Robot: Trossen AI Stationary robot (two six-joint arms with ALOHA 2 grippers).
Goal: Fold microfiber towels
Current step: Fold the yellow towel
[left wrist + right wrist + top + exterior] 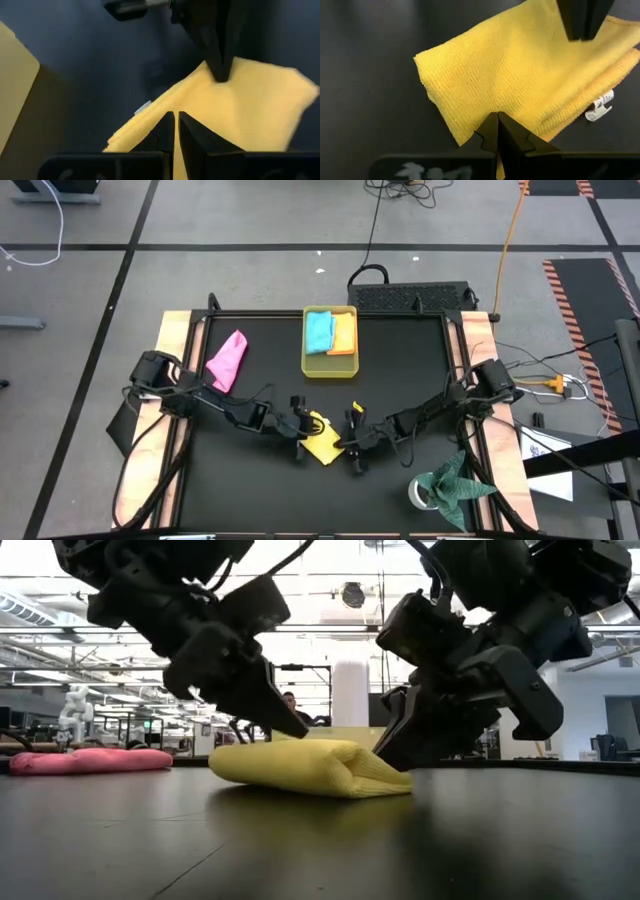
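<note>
on the left part of the black table (400,360), the pink towel (227,361) lies crumpled and alone, close beside the left arm. further right, near the table's far edge, the yellow tray (313,366) holds the light blue towel (319,331) and the orange towel (344,335), folded side by side, the blue one on the left.

toward the near middle of the table, the yellow towel (324,442) lies folded flat, its layered fold edge showing in the low view and a small white label (599,107) poking out at one side. the left gripper (298,429) sits at the towel's left edge, its fingers (167,131) pressed together with the tips on the cloth; whether they pinch a layer of it is not clear. the right gripper (353,442) is at the towel's right edge, its fingers (498,131) closed tight and resting on the cloth.

at the near right corner, a dark green cloth (455,480) lies bunched beside a white roll (420,494).
</note>
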